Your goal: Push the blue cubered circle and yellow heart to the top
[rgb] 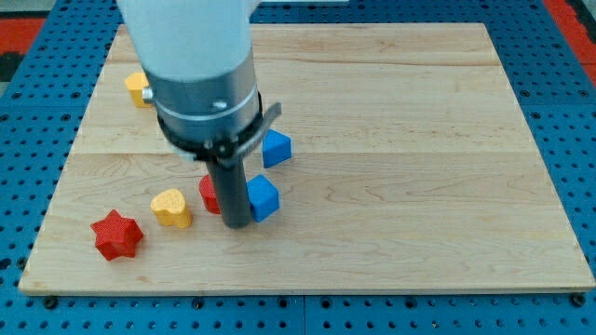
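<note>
Camera view: rod tip (237, 224), no pincer, holds nothing, between red circle block (209, 194) and blue cube (263, 197); yellow heart (171, 207) near bottom edge; pushing top-ward undone.

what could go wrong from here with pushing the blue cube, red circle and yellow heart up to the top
My tip sits wedged between the red circle and the lower blue cube, so a push upward may slip between them and move neither.

A second blue block lies just above the cube and could get shoved along.

The yellow heart sits apart at the view's left, near the red star, which a sweep could catch.
</note>
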Motion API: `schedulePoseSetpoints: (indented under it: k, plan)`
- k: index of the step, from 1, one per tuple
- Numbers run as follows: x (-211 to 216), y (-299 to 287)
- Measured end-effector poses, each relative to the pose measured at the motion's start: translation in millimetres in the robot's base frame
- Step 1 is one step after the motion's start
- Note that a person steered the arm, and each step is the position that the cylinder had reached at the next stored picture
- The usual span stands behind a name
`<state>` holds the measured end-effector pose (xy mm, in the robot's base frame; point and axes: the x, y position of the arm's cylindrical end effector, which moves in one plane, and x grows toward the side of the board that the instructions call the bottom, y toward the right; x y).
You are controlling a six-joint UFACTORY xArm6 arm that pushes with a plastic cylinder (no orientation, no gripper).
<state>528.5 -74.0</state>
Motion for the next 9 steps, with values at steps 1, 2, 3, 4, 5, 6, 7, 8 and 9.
schedulePoseSetpoints:
  k: [1, 2, 3, 4, 5, 6, 7, 8, 9]
  plan:
    - [5.2, -6.1]
    - [46.3, -3.7]
    - [47.4, -32.1]
    - [19.7, -61.8]
    - [-24.6, -78.5]
    - [-66.7, -83.8]
    - [-54.4, -83.8]
    - [-40.1, -100.4]
    - [-45.1, -147.8]
